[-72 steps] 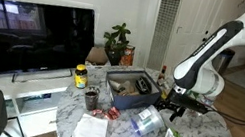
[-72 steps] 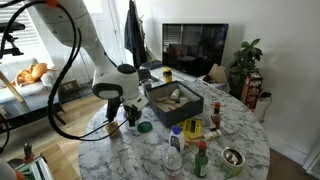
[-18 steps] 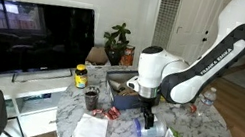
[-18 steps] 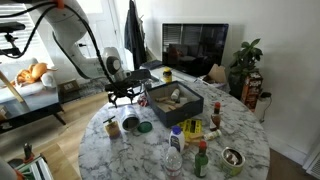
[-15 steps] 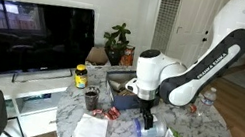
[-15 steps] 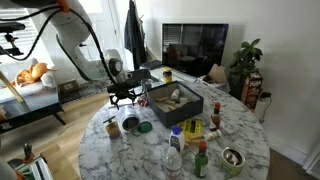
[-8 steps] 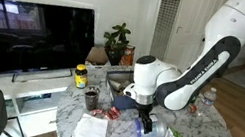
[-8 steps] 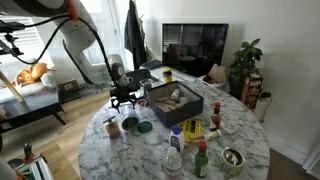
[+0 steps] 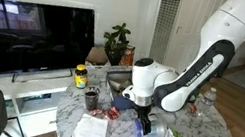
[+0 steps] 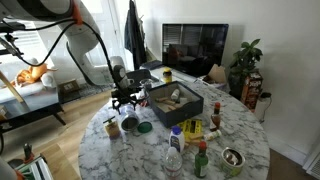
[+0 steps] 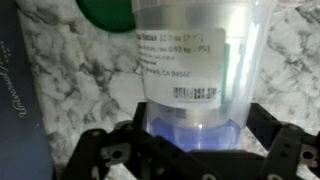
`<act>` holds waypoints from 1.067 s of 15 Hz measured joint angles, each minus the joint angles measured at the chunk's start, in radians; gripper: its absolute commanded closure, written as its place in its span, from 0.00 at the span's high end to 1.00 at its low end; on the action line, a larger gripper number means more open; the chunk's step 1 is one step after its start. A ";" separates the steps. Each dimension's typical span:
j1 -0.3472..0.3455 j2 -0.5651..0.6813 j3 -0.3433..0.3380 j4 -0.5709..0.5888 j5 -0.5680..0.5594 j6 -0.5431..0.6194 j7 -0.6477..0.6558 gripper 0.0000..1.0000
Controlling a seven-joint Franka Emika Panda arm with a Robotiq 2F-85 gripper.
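The pincer [image 9: 144, 121] was closing on a clear tub [image 11: 200, 60], near its base, just beside the box [image 10: 186, 113]. A few seconds earlier it had hung just beside the box, over the table. The arm had since swung across and dipped lower, but the carrying had not yet begun, with the tub still on the marble. A green lid [image 11: 105, 12] lay near the box. I counted one tub, one lid and one box.
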 measured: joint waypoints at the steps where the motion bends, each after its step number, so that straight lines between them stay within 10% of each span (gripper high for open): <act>1: 0.000 -0.002 0.001 0.002 0.000 -0.004 -0.001 0.66; 16: -0.109 -0.001 0.076 0.007 0.171 0.029 -0.129 0.60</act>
